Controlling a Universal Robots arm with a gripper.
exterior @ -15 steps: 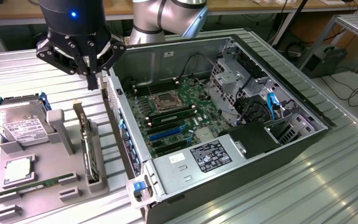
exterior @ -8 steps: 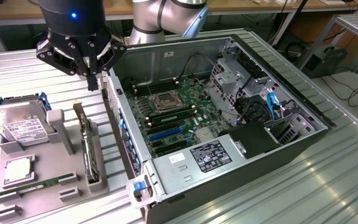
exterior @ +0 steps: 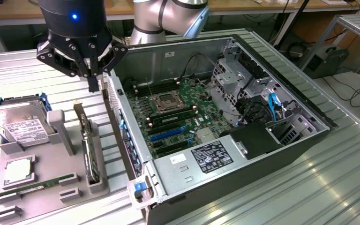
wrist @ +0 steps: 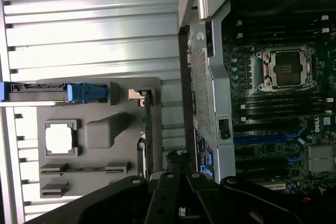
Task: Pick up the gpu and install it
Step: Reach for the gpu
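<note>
Above the pale ridged metal surface (exterior: 24,65), near the far corner of the open black computer case (exterior: 305,136), the arm holds its black wrist section with a small blue light (exterior: 75,17) upright, so the black pincer (exterior: 93,88) points straight down. A silver-grey jointed arm segment (exterior: 167,18) bends behind it. The pincer's 2 slim fingers (exterior: 92,80) are pressed together with nothing between them. They hang in the air between the case's outer wall and the far end of a grey plastic parts holder (exterior: 48,197), touching neither.

Within that holder the gpu (exterior: 90,150), a thin flat black rectangular card, stands upright on its long edge in the slot nearest the case, just beside the case wall. From the wrist view it is seen edge-on as a narrow dark strip (wrist: 148,135) with a small pale metal piece at 1 end. The pincer is above and a little beyond the card's far end, near it but apart.

Sharing the holder are a silver hard drive with a white label (exterior: 20,129), a square silver processor chip (exterior: 18,171) and a narrow green memory stick (exterior: 39,185). Inside the case lies a green motherboard (exterior: 189,110) with a square metal processor socket (exterior: 167,101) and blue expansion slots (exterior: 167,134), which carry no card.
</note>
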